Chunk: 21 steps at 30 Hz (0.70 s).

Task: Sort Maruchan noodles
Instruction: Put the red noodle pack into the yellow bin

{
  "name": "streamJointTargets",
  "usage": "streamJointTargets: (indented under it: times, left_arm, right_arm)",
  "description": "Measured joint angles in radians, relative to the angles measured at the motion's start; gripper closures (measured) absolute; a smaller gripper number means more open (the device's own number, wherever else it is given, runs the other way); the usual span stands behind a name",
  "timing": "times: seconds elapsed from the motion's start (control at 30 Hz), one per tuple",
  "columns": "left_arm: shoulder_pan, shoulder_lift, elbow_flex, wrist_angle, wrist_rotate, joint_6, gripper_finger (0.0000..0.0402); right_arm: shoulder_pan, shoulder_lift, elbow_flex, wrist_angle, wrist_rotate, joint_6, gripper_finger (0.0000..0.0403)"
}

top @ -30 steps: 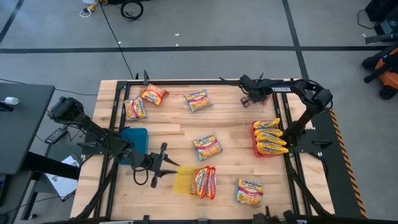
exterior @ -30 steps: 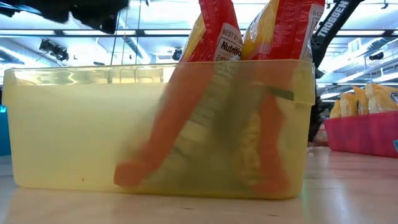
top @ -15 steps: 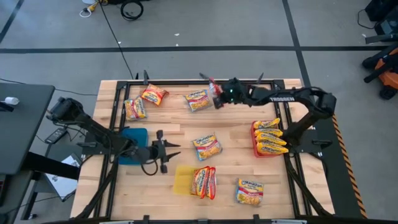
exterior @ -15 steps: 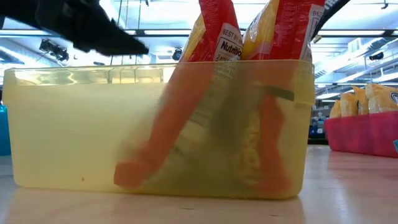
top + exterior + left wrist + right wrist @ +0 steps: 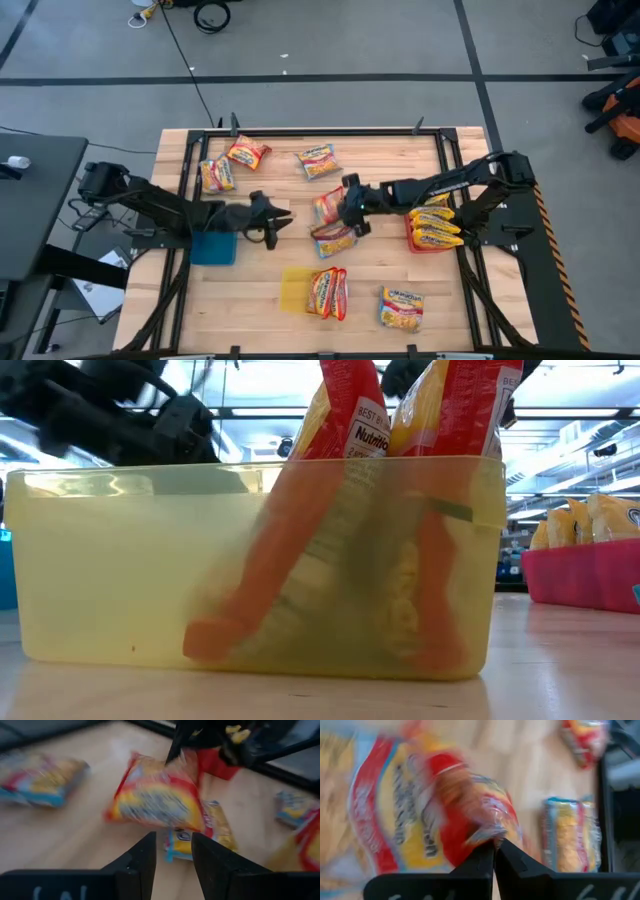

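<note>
My right gripper [image 5: 343, 203] hangs over the middle of the table, shut on a red-orange noodle packet [image 5: 327, 207]. A blue-edged packet [image 5: 335, 241] lies flat on the wood just under it. My left gripper [image 5: 279, 222] stands open a short way to the held packet's left, pointing at it, nothing between its fingers [image 5: 144, 860]. Two packets [image 5: 247, 153] lie flat near the far left corner, one near the middle of the far edge, and one [image 5: 402, 308] lies by the near edge. Two red-orange packets [image 5: 330, 293] stand on edge in the yellow tray [image 5: 293, 291]. My right gripper pinches the red-orange packet between its two fingers at one crimped edge [image 5: 489, 836]. The fingers come slanting down from the table's right. The packet [image 5: 155, 797] hangs below them, tilted and lifted clear of the table and of the blue-edged packet beneath.
A red tray [image 5: 411, 229] with several yellow packets stands at the right, under my right arm. A blue tray [image 5: 214, 250] sits at the left beneath my left arm. The low view is filled by the yellow tray [image 5: 120, 580]. Bare wood lies along the near left.
My right gripper has swung from the table's far edge toward the middle, rolling as it went, and carries the red-orange packet over the blue-edged one. My left gripper has gone from beside the yellow tray toward the far edge and a little right, and has rolled.
</note>
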<state>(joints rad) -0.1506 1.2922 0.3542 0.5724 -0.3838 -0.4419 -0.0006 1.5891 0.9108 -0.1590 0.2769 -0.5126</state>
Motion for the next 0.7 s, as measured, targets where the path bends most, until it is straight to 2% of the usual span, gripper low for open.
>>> streamJointTargets:
  times: [0.1,0.23,0.43,0.57,0.7]
  left_arm:
    - [0.095,0.01,0.002,-0.006,0.167,-0.053,0.0264]
    - [0.164,0.047,0.001,-0.03,0.277,-0.13,0.0235]
    - [0.193,0.155,0.001,0.016,0.349,-0.249,0.0189]
    - [0.239,0.211,0.002,0.066,0.374,-0.311,0.017]
    - [0.296,0.267,0.001,0.18,0.471,-0.371,0.0156]
  right_arm:
    - [0.038,0.05,0.0,-0.002,0.068,-0.091,0.0389]
    - [0.094,0.132,-0.001,0.052,0.173,-0.226,0.0391]
    - [0.156,0.227,-0.001,0.224,0.371,-0.467,0.0392]
    - [0.174,0.258,0.0,0.303,0.424,-0.584,0.0391]
    - [0.184,0.259,0.0,0.324,0.43,-0.608,0.0391]
